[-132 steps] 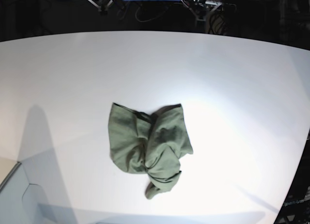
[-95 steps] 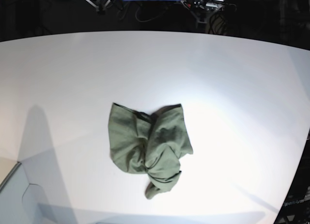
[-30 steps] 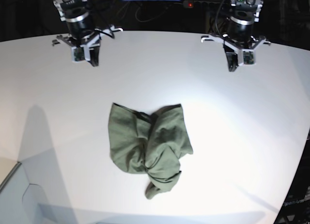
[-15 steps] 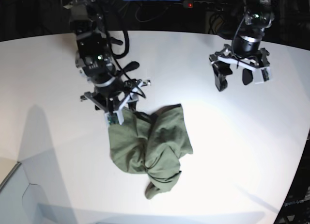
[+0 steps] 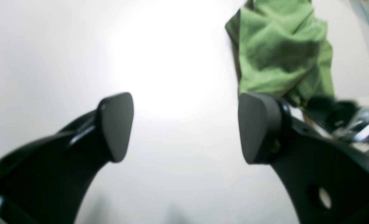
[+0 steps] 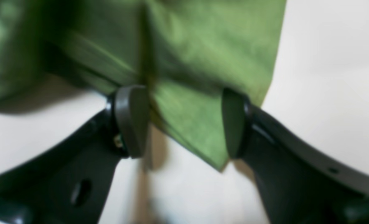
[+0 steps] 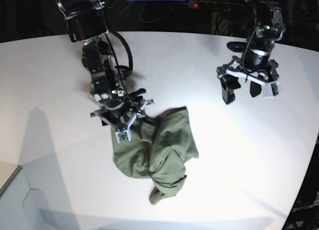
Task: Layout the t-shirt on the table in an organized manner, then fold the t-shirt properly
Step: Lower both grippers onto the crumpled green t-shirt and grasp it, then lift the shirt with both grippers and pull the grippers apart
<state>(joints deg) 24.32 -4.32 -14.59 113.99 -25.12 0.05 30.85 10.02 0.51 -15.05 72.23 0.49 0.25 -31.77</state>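
While the left gripper (image 5: pixel 184 127) hangs wide open over bare table (image 5: pixel 78 46), shirt (image 5: pixel 280 53) off to one side, I'd bring it across to a free edge. Right wrist: right gripper (image 6: pixel 184 121) open, straddling a shirt corner; I'd close low on one layer. Base: shirt bunched mid-table, so lift the corners apart.

The t-shirt (image 7: pixel 154 153) is plain olive green, with no print showing, and reads brighter green in the wrist views. The table (image 7: pixel 224 165) under it is plain glossy white. Both grippers, left (image 7: pixel 247 92) and right (image 7: pixel 125 132), are black with grey-white fittings.
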